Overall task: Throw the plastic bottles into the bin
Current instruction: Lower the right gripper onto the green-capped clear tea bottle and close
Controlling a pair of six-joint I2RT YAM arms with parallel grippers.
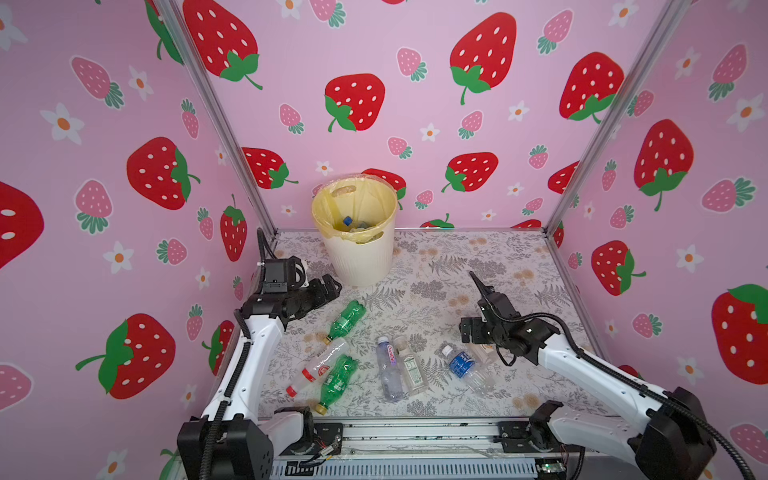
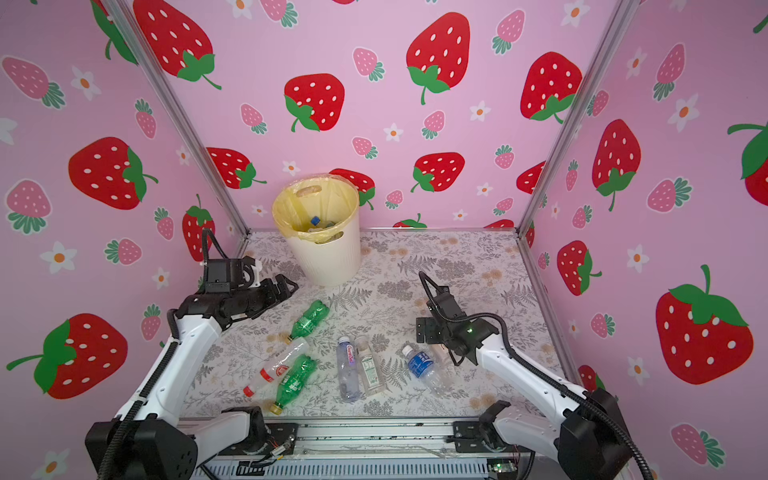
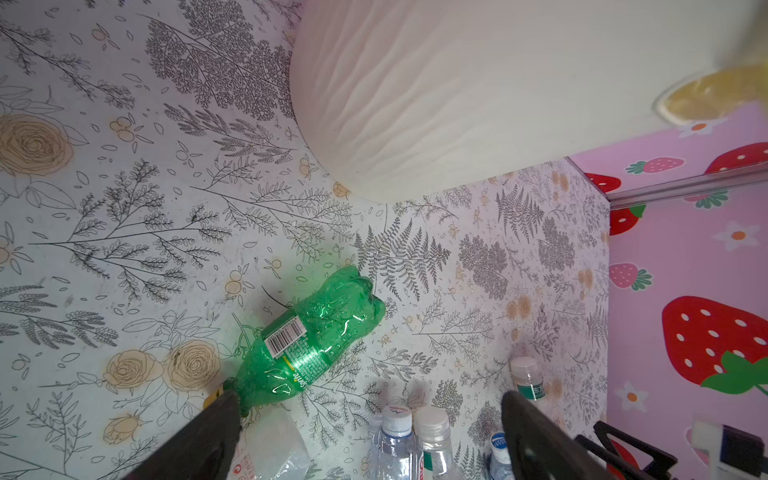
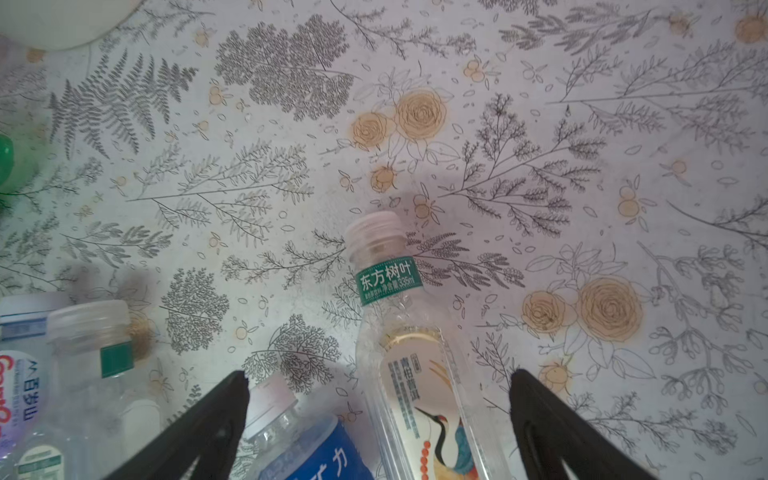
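The cream ribbed bin [image 1: 359,253] with its yellowish liner stands at the back of the table, and a blue-capped bottle [image 1: 348,221] lies inside. Several plastic bottles lie on the table: two green ones [image 1: 347,318] [image 1: 338,382], a red-labelled clear one [image 1: 320,365], two clear ones [image 1: 388,370] [image 1: 409,365] and a blue-labelled one [image 1: 463,365]. My left gripper [image 1: 330,286] hovers open and empty beside the bin's base, near the upper green bottle [image 3: 316,332]. My right gripper [image 4: 378,374] is open, its fingers above a clear crane-labelled bottle [image 4: 415,374] without touching it.
The floral table [image 1: 478,257] is walled in by pink strawberry panels with metal corner posts [image 1: 582,166]. A metal rail [image 1: 415,432] runs along the front edge between both arm bases. The blue-labelled bottle [image 4: 307,449] lies just beside the crane-labelled one.
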